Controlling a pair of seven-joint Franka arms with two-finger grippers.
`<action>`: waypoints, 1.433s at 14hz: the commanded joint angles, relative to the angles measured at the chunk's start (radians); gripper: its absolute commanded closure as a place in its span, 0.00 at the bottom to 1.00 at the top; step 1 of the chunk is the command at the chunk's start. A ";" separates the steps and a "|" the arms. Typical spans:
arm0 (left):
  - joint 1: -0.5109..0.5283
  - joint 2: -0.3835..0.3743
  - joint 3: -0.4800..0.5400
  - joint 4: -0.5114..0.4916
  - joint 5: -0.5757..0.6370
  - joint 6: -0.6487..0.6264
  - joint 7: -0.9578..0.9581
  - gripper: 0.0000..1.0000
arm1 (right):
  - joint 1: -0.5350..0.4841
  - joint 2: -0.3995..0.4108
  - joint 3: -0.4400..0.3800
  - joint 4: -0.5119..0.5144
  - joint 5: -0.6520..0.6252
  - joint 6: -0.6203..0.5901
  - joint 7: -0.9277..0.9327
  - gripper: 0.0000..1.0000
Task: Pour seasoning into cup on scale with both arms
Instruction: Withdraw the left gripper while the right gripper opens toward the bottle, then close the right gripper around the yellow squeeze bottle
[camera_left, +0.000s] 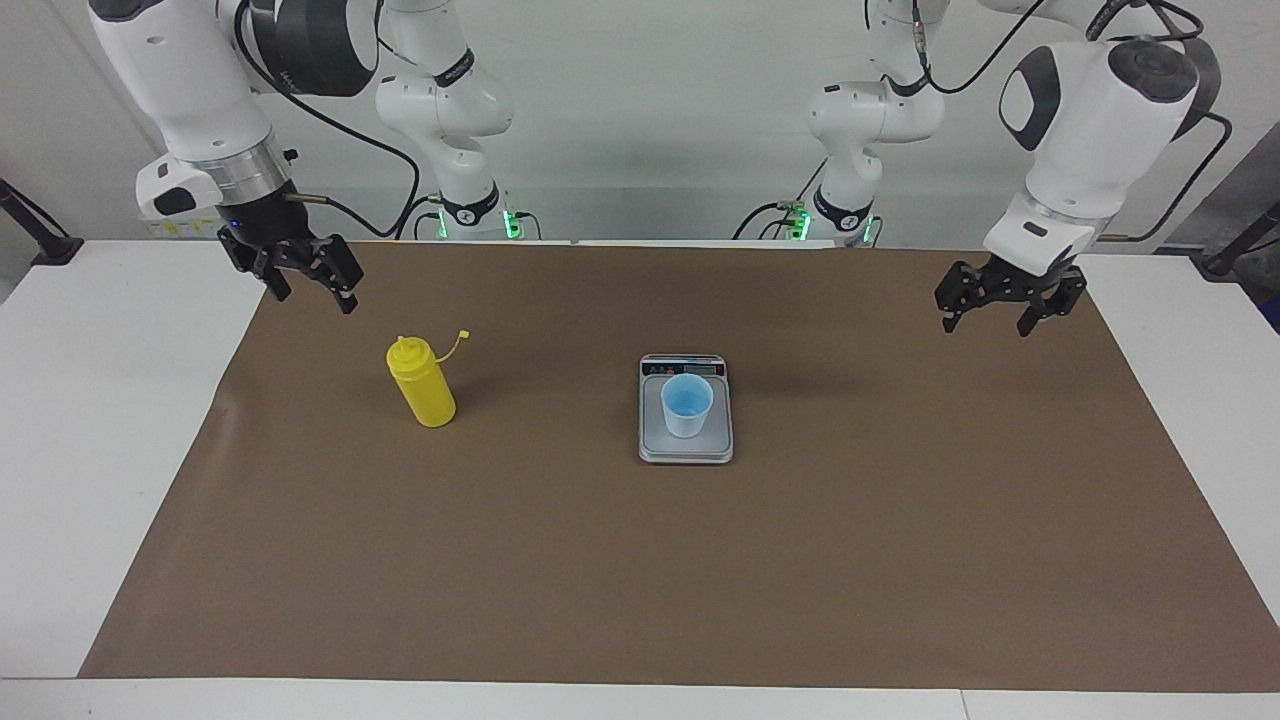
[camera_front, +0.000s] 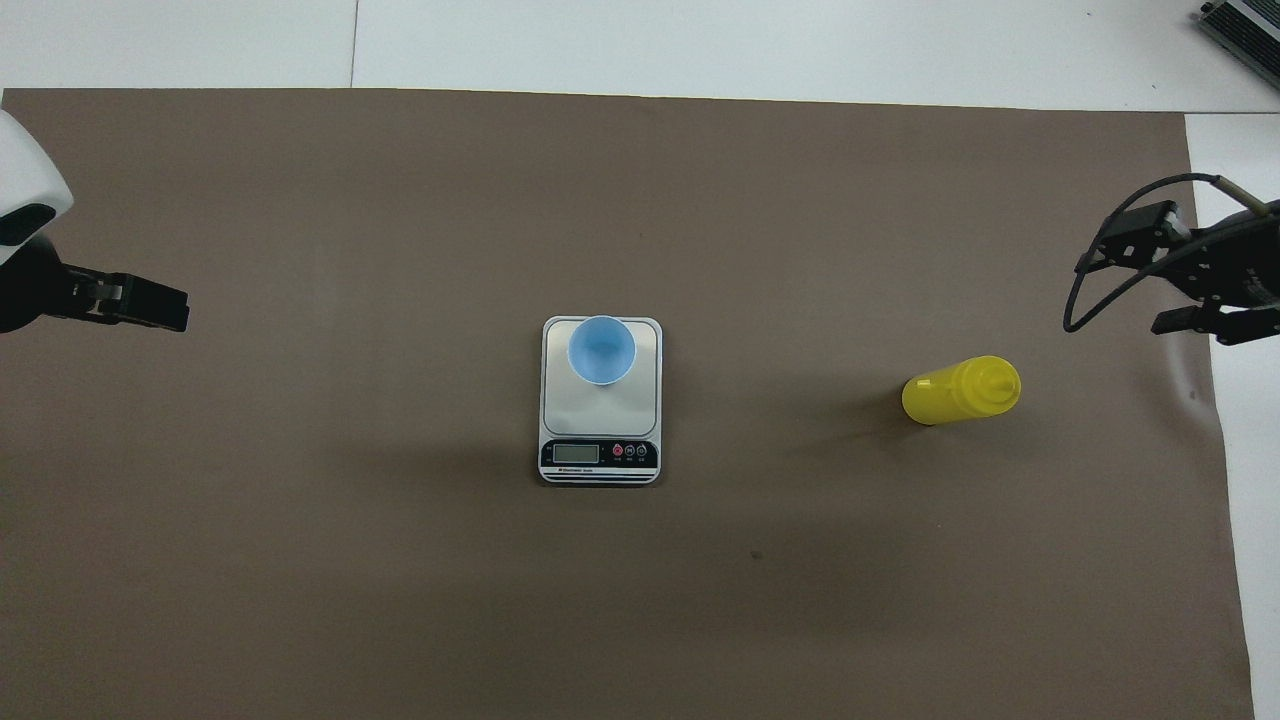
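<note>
The yellow seasoning bottle (camera_left: 421, 385) (camera_front: 960, 390) stands upright on the brown mat toward the right arm's end, its small cap hanging open on its tether. At the mat's middle lies the silver-grey scale (camera_left: 686, 447) (camera_front: 600, 412), display toward the robots, with the pale-blue cup (camera_left: 687, 405) (camera_front: 601, 350) upright on its plate. My right gripper (camera_left: 312, 298) (camera_front: 1132, 285) hangs open and empty over the mat's edge, apart from the bottle. My left gripper (camera_left: 986, 326) (camera_front: 165, 308) hangs open and empty over the mat at the left arm's end, well away from the scale.
The brown mat (camera_left: 640, 580) covers most of the white table (camera_left: 100, 450). A cable loops from the right wrist (camera_front: 1075, 300). A grey device (camera_front: 1245, 25) sits at the table's corner farthest from the robots.
</note>
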 joint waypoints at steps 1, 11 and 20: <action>0.037 0.008 -0.006 0.015 -0.028 -0.012 0.011 0.00 | -0.016 0.136 0.009 0.122 0.044 -0.053 0.144 0.00; 0.057 0.012 -0.010 0.031 -0.075 -0.040 0.008 0.00 | -0.140 0.318 0.010 0.009 0.341 -0.119 0.238 0.00; 0.057 -0.003 -0.015 -0.002 -0.069 -0.040 0.065 0.00 | -0.162 0.227 0.009 -0.255 0.535 -0.174 0.238 0.00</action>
